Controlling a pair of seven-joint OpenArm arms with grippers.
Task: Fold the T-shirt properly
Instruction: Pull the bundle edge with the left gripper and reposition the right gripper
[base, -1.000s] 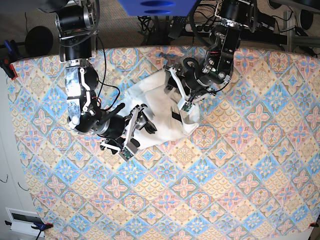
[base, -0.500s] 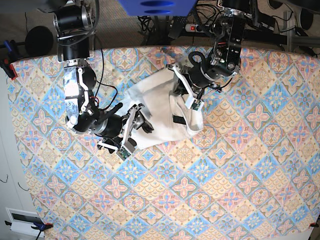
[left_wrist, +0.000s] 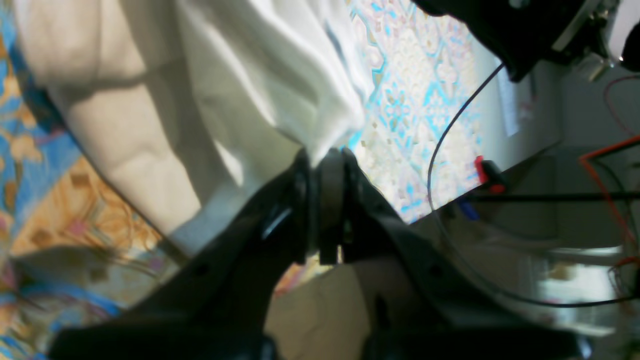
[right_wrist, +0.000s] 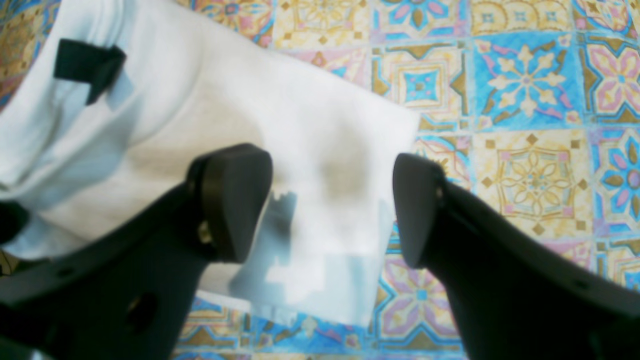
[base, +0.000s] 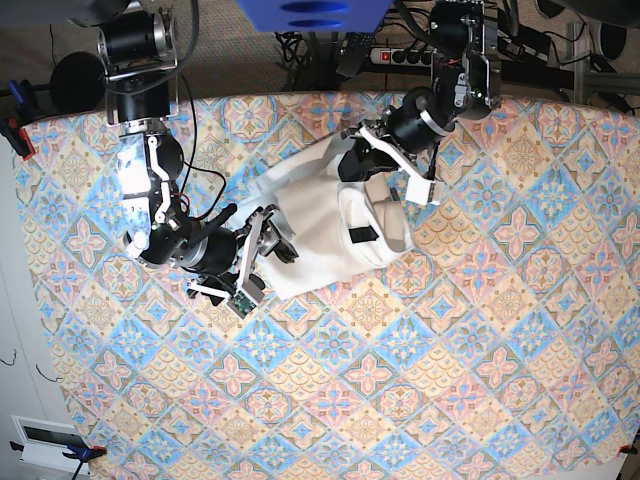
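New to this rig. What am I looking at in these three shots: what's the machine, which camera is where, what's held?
It is a robot with two arms over a table covered by a patterned cloth. The base view looks down from above; the other two cameras sit on the wrists, looking along the jaws. A crumpled white T-shirt with a small dark tag lies on the cloth. The left gripper, at the right of the base view, has its jaws shut on a pinch of the shirt's fabric. The right gripper, at the left of the base view, has its jaws wide open over a shirt edge and holds nothing.
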